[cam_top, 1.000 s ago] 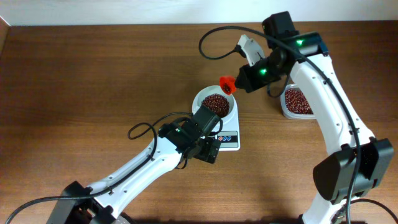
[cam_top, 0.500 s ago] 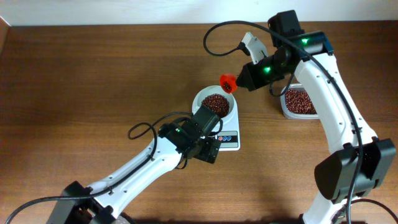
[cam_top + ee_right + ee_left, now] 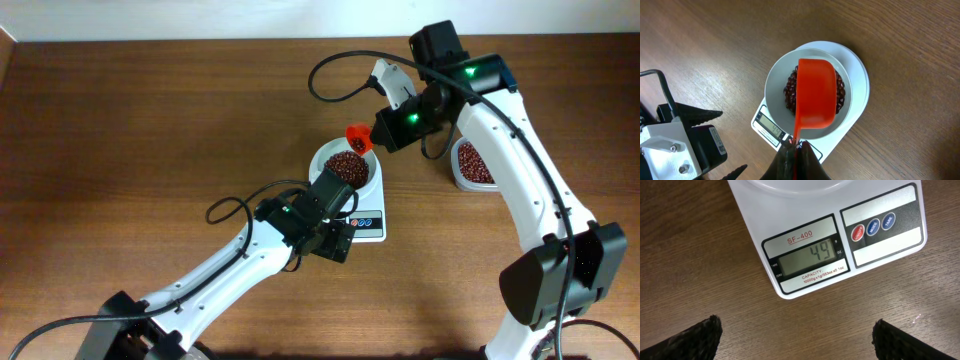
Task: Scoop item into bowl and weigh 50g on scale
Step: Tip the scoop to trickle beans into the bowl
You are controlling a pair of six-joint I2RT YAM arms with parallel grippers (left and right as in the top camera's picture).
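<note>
Beans [image 3: 789,91] sat heaped in the bowl [image 3: 772,85] on the scale [image 3: 885,250]. The scoop [image 3: 815,92] had slid in from the rim's one o'clock to hover over them, right gripper [image 3: 796,151] clamped on its handle. Both wrists caught the display [image 3: 812,257]: 49 (seemingly a gram short!), left gripper [image 3: 796,335] spread wide, empty.

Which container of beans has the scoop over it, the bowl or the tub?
The round white bowl on the scale: the right gripper holds the orange-red scoop over its beans. The clear tub stands apart.
</note>
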